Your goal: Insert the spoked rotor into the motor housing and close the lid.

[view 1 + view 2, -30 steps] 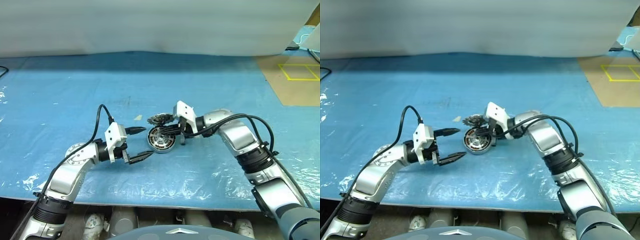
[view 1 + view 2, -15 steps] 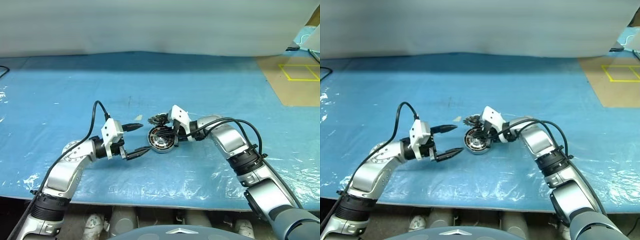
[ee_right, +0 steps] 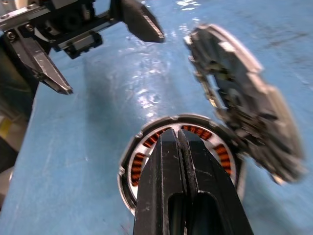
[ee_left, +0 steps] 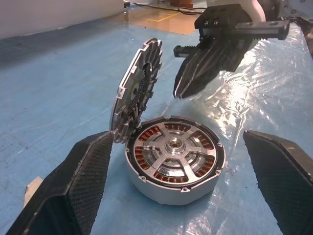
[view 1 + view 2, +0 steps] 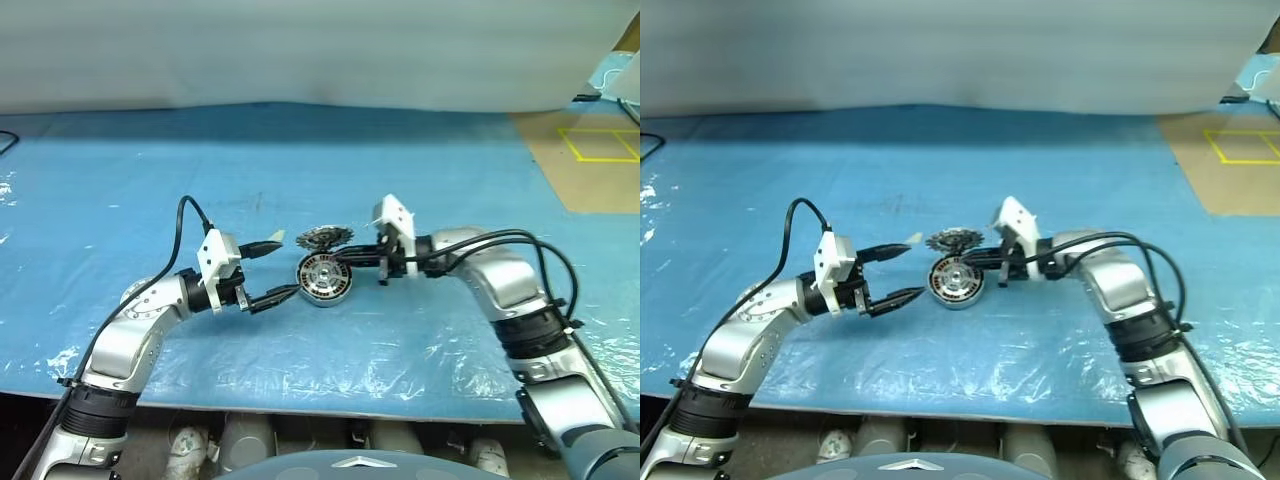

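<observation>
The motor housing [image 4: 146, 183] sits on the blue sheet at mid-table. The spoked rotor [image 4: 172, 147] lies inside it, dark rim and silver spokes over the copper windings. The lid [image 4: 134, 93] stands tilted on edge, toothed side toward the housing, leaning on its far rim. My left gripper [image 5: 283, 268] is open just left of the housing, with its fingers [image 4: 78, 186] level and nothing between them. My right gripper [image 5: 345, 262] is shut and empty. It points left and slightly down, with its tip above the housing's right rim, close to the lid.
A wrinkled blue plastic sheet [image 5: 150, 160] covers the table. A small beige scrap [image 5: 277, 236] lies by my left gripper's upper finger. Brown board with yellow tape [image 5: 590, 150] lies at the far right. The table's front edge runs close to my arms.
My right gripper has shifted slightly to the right, still over the housing and close to the lid. The lid still leans on the housing. My left gripper has stayed open in place.
</observation>
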Controlling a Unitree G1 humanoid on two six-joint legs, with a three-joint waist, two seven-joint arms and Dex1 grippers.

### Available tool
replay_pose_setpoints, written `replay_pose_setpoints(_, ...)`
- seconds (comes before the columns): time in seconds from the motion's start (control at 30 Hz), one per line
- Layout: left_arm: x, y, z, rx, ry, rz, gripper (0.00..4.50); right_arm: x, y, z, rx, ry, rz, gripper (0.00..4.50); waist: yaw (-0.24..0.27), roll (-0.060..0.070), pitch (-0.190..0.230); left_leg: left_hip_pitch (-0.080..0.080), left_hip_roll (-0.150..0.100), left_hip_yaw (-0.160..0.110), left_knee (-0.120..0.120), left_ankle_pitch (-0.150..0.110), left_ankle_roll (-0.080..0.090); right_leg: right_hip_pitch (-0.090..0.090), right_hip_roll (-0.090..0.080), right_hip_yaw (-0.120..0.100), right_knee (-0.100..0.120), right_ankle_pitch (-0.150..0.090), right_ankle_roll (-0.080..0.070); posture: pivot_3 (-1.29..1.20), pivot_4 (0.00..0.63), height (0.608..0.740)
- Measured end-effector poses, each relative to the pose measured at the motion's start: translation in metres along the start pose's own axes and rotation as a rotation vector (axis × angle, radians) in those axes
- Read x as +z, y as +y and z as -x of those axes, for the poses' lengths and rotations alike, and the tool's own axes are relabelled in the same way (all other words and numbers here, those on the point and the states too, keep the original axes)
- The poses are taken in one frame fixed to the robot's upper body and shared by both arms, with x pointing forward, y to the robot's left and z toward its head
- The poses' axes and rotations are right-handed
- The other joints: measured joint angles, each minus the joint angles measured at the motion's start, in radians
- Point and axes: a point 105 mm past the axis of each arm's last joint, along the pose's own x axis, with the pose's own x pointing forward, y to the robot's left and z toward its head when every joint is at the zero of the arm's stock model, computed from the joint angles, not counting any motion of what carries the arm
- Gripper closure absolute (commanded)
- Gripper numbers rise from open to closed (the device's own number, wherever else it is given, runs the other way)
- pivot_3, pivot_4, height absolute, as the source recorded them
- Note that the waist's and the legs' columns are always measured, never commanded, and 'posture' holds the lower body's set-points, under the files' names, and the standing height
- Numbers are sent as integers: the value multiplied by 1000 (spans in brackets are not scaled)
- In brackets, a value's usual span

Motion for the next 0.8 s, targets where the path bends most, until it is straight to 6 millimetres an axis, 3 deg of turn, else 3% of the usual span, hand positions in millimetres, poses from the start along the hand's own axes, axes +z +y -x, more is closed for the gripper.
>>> replay_pose_setpoints(0.13, -1, 1, 0, 2, 0, 3, 0, -16, -26, 23, -148, 26, -73, 4485, -2, 0, 0, 0, 0, 0, 0, 0, 0, 0, 0, 0, 0, 0, 0, 0, 150, 740)
replay_pose_setpoints(0.27, 0, 2, -2, 4, -13, 3, 0, -23, -51, 28, -280, 23, -104, 4485, -9, 0, 0, 1, 0, 0, 0, 0, 0, -1, 1, 0, 1, 0, 0, 0, 150, 740)
replay_pose_setpoints(0.33, 0, 4, -3, 9, -18, 5, 0, -16, -60, 23, -313, -1, -90, 4485, -12, 0, 0, 0, 0, 1, 1, 0, 0, -1, 1, 1, 2, 0, 0, 0, 150, 740)
replay_pose_setpoints(0.43, -2, 13, -3, 31, -21, 8, 0, 11, -67, 3, -305, -63, -32, 4485, -18, 0, 0, 0, 0, 1, 1, 0, 0, -1, 1, 0, 2, 0, 0, 0, 150, 740)
replay_pose_setpoints(0.63, -4, 20, -1, 52, -20, -2, 0, 38, -58, -34, -189, -98, 30, 4485, -19, 0, 0, -4, 0, 0, 1, 0, 0, -3, 0, -1, 1, 0, -1, 0, 150, 740)
replay_pose_setpoints(0.8, -4, 19, 2, 54, -13, -3, 0, 47, -36, -42, -31, -71, 90, 4485, -4, 0, 0, -5, 0, 0, 1, 0, 0, -4, 0, -3, 1, 0, -1, 0, 150, 740)
